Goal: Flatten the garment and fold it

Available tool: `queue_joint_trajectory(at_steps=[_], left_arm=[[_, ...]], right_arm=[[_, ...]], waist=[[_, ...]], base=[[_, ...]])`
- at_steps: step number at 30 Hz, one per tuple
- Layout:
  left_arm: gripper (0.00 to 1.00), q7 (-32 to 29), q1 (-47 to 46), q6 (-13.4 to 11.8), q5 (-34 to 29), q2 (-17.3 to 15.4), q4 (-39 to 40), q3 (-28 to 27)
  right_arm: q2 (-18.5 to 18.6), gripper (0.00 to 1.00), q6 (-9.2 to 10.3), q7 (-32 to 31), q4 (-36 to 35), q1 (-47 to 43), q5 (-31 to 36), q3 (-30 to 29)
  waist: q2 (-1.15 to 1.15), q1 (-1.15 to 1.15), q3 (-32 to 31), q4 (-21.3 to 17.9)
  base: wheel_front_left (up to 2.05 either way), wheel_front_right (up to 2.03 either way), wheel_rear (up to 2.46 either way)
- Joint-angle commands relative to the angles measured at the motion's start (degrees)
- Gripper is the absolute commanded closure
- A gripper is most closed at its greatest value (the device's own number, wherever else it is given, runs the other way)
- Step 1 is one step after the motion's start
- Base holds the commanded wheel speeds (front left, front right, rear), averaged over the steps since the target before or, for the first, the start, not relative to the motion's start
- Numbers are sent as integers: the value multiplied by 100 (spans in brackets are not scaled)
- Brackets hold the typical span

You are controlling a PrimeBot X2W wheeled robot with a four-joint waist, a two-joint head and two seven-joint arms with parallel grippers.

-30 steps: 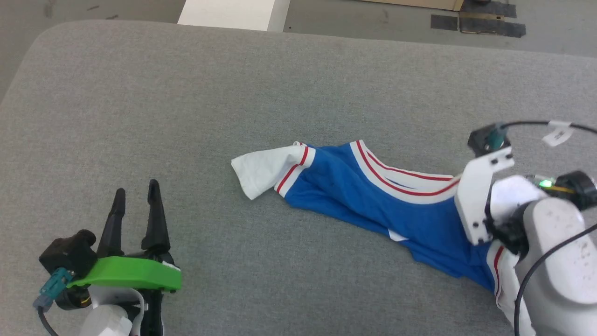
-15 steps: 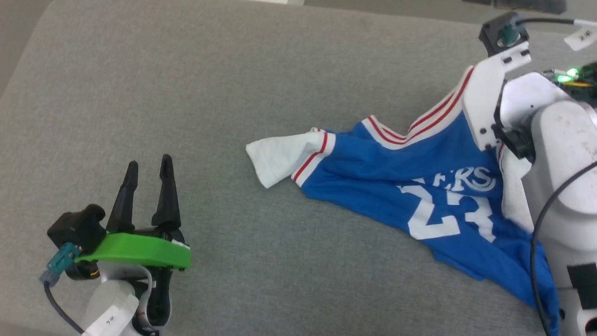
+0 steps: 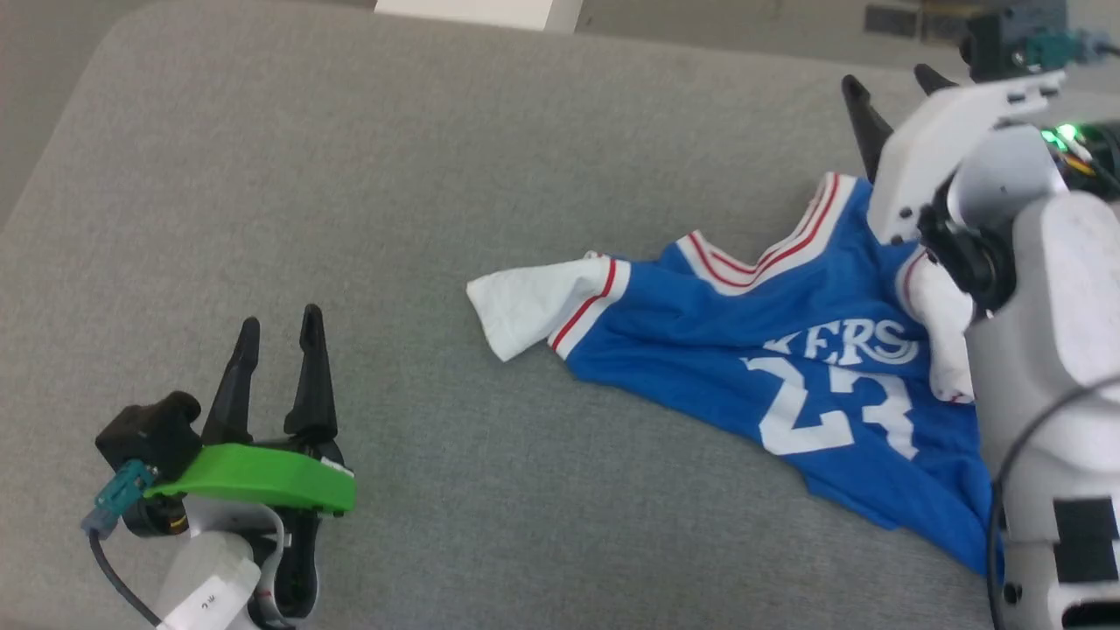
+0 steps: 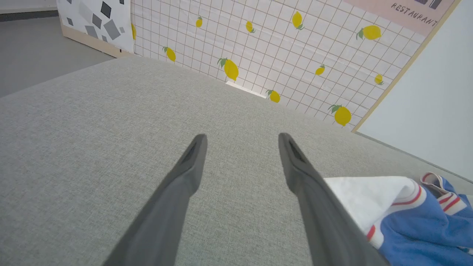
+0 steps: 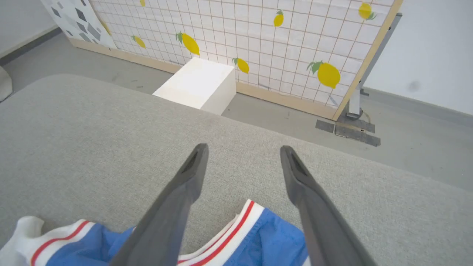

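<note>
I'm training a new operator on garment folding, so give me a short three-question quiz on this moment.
1. True or false: the right gripper is shut on the garment.
2. Which number is printed on the garment? A) 3 B) 23 C) 32
3. Fill in: the part of the garment lying nearest the left gripper is a white ____.

Key:
1. False. It is open above the garment and holds nothing.
2. B.
3. sleeve.
</note>
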State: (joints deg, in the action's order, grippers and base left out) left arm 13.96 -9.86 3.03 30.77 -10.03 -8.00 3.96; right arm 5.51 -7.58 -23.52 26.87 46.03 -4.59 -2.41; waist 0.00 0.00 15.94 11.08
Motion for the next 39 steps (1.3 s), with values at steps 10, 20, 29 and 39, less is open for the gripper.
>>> queue_joint_trajectory(at_steps=[10, 20, 29, 39], left_arm=[[0, -127, 424, -110, -17, -37, 52, 86], [0, -506, 514, -190, 281, 84, 139, 123], [0, -2499, -1015, -149, 231, -466, -166, 625], [0, -5732, -2631, -126, -346, -856, -2009, 1986]], right_arm=[[-192, 0, 9, 634, -1587, -2201, -829, -851], [-261, 0, 9, 816, -2275, -4091, -1994, -1454], [-262, 0, 9, 825, -2362, -4121, -2074, -1507], [-263, 0, 9, 865, -2369, -3768, -2056, -1355]], waist=[[0, 0, -977, -552], [0, 0, -1052, -797], [0, 0, -817, -967], [0, 0, -151, -1220]], base=[[0, 0, 0], [0, 0, 0], [0, 0, 0], [0, 0, 0]])
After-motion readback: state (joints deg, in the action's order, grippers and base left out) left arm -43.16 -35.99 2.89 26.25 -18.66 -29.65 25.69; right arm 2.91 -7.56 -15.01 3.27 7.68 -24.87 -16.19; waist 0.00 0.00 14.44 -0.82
